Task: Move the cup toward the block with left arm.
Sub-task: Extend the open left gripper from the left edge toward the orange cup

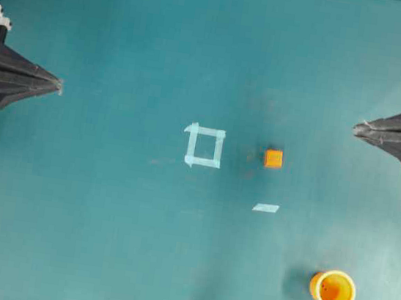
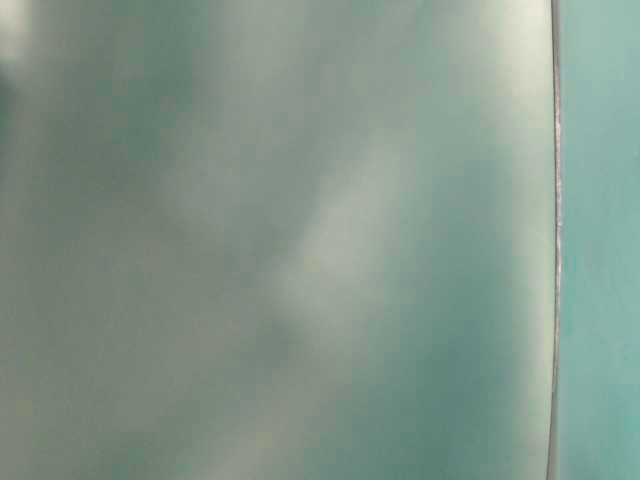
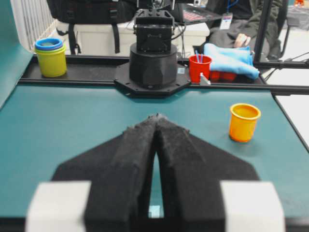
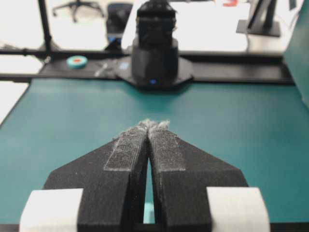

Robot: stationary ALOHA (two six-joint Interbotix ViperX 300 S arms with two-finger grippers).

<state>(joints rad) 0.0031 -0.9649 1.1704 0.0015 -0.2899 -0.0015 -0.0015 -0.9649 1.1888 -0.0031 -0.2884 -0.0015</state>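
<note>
The orange-yellow cup (image 1: 333, 289) stands upright on the teal table at the front right of the overhead view; it also shows in the left wrist view (image 3: 244, 122) at the right. The small orange block (image 1: 273, 158) sits near the middle, to the right of the tape square, well apart from the cup. My left gripper (image 1: 59, 86) is shut and empty at the left edge, far from both; its tips also show in the left wrist view (image 3: 157, 117). My right gripper (image 1: 356, 127) is shut and empty at the right edge; its tips also show in the right wrist view (image 4: 153, 124).
A pale tape square outline (image 1: 205, 146) lies at mid table, and a pale tape strip (image 1: 266, 207) lies below the block. Beyond the far table edge are a yellow cup stack (image 3: 50, 57), a red cup (image 3: 200, 68) and a tape roll (image 4: 77, 61). The table-level view is a blur.
</note>
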